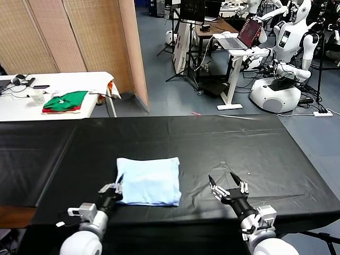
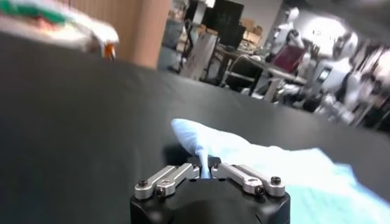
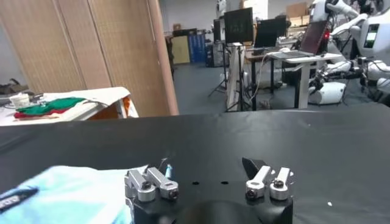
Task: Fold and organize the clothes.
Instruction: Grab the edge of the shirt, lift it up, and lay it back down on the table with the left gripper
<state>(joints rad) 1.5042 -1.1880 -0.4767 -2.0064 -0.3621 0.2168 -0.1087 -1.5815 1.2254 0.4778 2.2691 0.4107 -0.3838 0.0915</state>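
Blue T-shirt (image 1: pixel 150 180) edge pinched by left end effector (image 1: pixel 118 187); right end effector (image 1: pixel 229 187) spread.

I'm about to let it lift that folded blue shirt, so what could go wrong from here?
1. The left claw pinches only the near-left edge of the folded T-shirt; lifting there may take just the top layer and let the fold fall open.
2. The right claw stands open on the black table cover, apart from the shirt, so that side is unsupported and could drag or bunch.
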